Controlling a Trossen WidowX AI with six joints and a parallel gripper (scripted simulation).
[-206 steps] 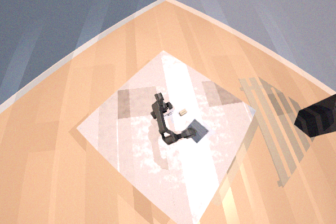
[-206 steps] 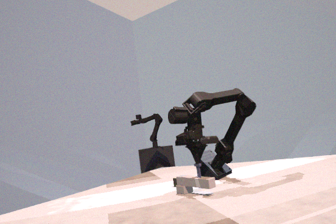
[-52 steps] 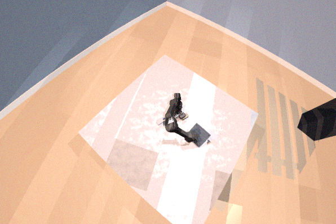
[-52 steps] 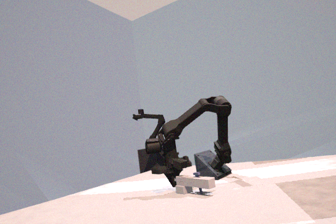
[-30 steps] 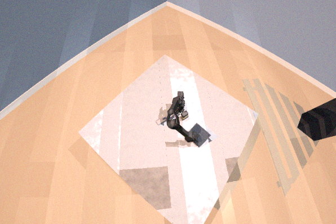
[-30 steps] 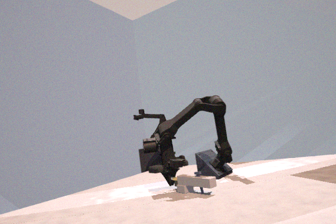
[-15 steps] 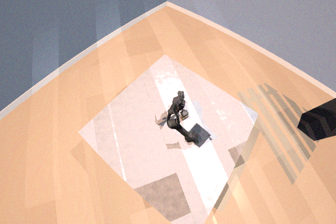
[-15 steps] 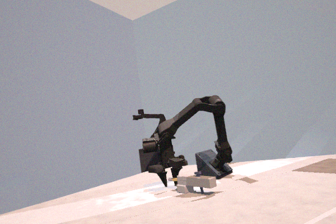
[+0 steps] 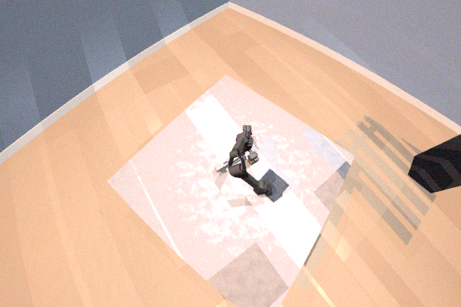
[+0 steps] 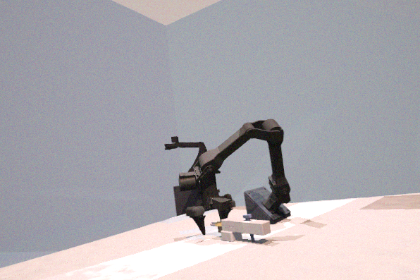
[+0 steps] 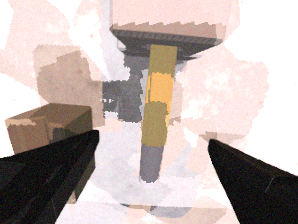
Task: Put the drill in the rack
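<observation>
In the wrist view the drill [image 11: 159,102], a yellow shaft with a grey end, sticks out of a pale block [image 11: 170,20] towards me. My gripper [image 11: 154,139] [image 10: 213,226] is open. Its two dark fingers stand wide apart on either side of the drill's grey end and do not touch it. In the exterior view the pale block [image 10: 245,227] lies on the floor mat with a small blue key [image 10: 247,216] on top. A bit of the yellow drill [image 10: 218,224] shows at the block's left end, by my fingers. A brown block [image 11: 47,125] lies to the left of my left finger.
The arm's dark slanted base [image 10: 261,204] stands just behind the pale block. A dark box [image 10: 183,199] stands behind the wrist. In the top view the arm [image 9: 241,154] sits mid-mat, and a black box [image 9: 437,167] is at the far right.
</observation>
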